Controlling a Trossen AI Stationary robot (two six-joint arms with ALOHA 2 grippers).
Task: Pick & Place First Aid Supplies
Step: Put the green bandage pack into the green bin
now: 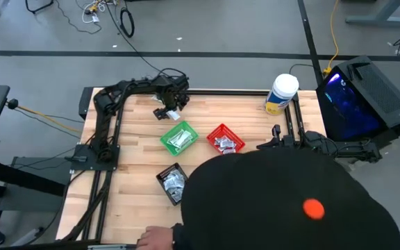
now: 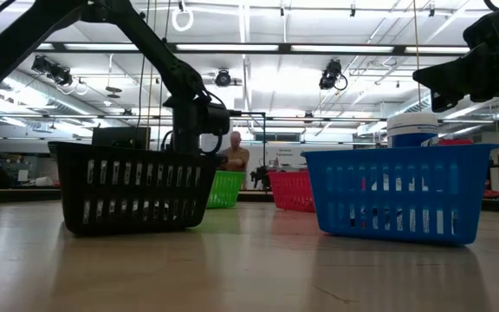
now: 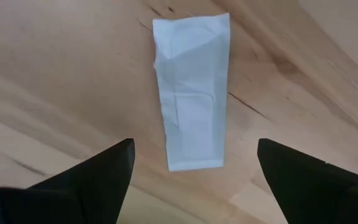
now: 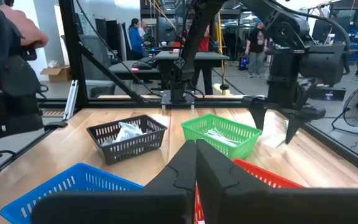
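Observation:
A long, narrow white packet [image 3: 191,93], one of the first aid supplies, lies flat on the bare wood near the table's far edge [image 1: 160,112]. My left gripper [image 3: 194,143] hangs over it, pointing down and open. One finger stands on each side of the packet's near end, and neither touches it. In the right wrist view the same gripper [image 4: 277,124] shows just above the packet [image 4: 271,135]. My right gripper [image 4: 196,163] waits at the table's right side, level and shut on nothing.
A green basket [image 1: 179,137], a red basket [image 1: 225,139] and a black basket [image 1: 173,182] hold packets. A blue basket [image 2: 397,191] stands nearer. A white-lidded tub [image 1: 281,94] is far right. A person's capped head [image 1: 290,201] covers the near right, with a hand [image 1: 155,239] at the near edge.

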